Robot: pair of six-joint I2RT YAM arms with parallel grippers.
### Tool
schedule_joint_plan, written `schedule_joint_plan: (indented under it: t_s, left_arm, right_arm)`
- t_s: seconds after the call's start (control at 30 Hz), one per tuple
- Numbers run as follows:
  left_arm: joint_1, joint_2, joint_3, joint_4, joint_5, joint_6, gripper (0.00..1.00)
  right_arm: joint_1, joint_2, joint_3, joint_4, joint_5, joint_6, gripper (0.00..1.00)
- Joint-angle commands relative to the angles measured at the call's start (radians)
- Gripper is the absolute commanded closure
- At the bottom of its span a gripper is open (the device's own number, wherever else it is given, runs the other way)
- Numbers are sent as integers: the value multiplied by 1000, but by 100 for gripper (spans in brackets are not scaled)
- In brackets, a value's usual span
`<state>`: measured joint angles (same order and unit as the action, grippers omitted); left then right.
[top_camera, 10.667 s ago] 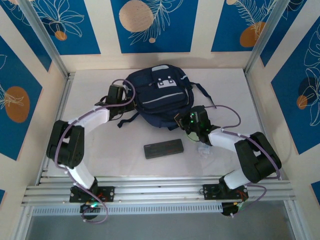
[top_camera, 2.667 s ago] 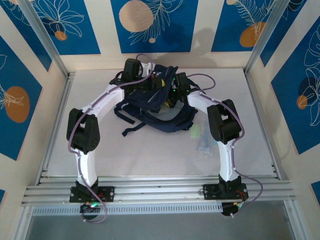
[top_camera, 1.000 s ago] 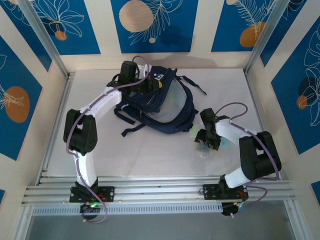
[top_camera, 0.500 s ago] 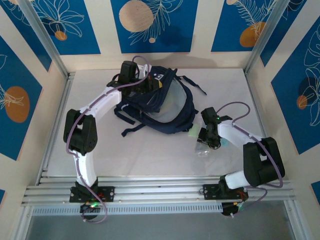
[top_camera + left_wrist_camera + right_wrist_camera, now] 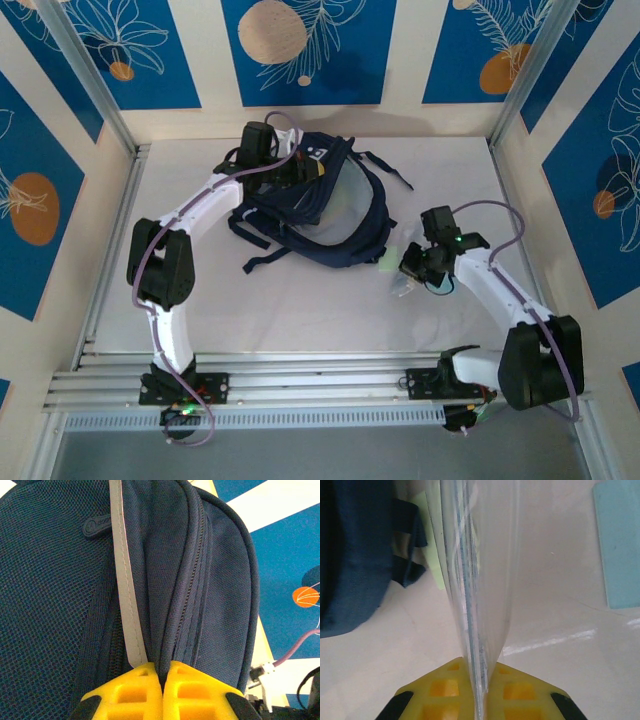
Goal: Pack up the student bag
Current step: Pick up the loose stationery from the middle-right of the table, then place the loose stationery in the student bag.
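White surface from above: bag at the back, left end effector on its top, right end effector just beside its right edge. Left wrist: fingers clamped together on a bag fold. Right wrist: pinching a clear sleeve, bag off to the left.

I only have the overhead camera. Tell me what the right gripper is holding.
Observer: The right gripper is shut on the edge of a clear plastic sleeve, pinched thin between its yellow fingers.
Operator: Now report the left gripper's hold.
Observer: The left gripper is shut on a fold of the backpack, right beside a grey stripe.
Operator: Check the zip there.
Observer: The zip running up from that fold looks closed along the visible stretch.
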<state>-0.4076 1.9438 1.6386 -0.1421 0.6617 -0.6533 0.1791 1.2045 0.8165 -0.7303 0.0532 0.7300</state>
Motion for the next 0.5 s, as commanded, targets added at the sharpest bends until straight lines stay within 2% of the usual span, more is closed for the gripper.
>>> schedule_joint_plan:
  t_s: [0.0, 0.1, 0.23, 0.3, 0.47]
  left_arm:
    - [15, -74, 10, 66, 44, 11, 100]
    - [15, -76, 9, 68, 46, 7, 100]
    - [15, -78, 7, 80, 49, -8, 100]
    - [14, -83, 5, 89, 49, -21, 100]
    - [15, -98, -2, 115, 43, -51, 100]
  right_arm:
    - [-35, -74, 71, 13, -129, -12, 100]
    - [-44, -83, 88, 153, -234, 38, 100]
    - [-23, -2, 82, 467, -344, 163, 100]
    - [-4, 87, 107, 619, -381, 204, 100]
    - [77, 329, 237, 796, -395, 230, 100]
